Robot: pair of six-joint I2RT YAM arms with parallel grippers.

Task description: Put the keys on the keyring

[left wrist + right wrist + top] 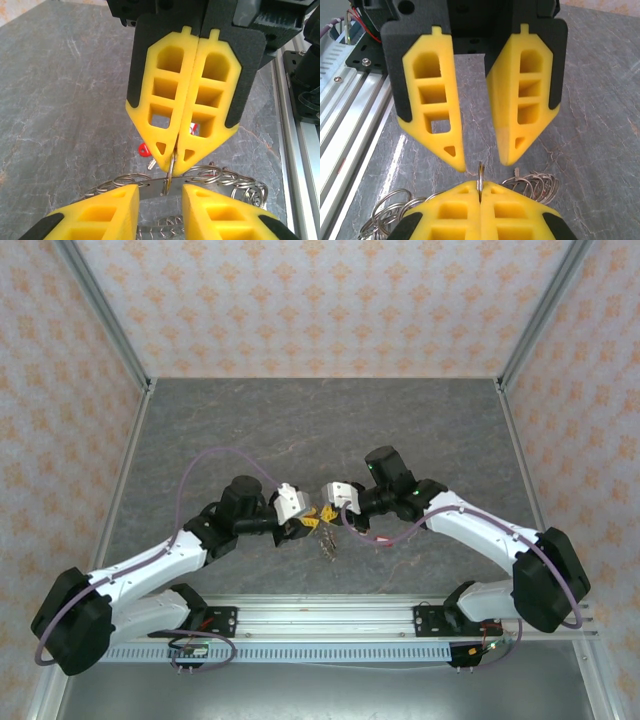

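Clamping a thin upright loop [480, 173] at frame bottom, the right claw [480, 187] aims it into the parted left claw [483, 164] above.

No text, label, brand, number or sign can be read on any surface. The small circuit boards [190, 648] on the base rail [330, 625] are too small for any print to be made out. The red key tag [144, 149] is partly hidden, and no marking on it can be read.
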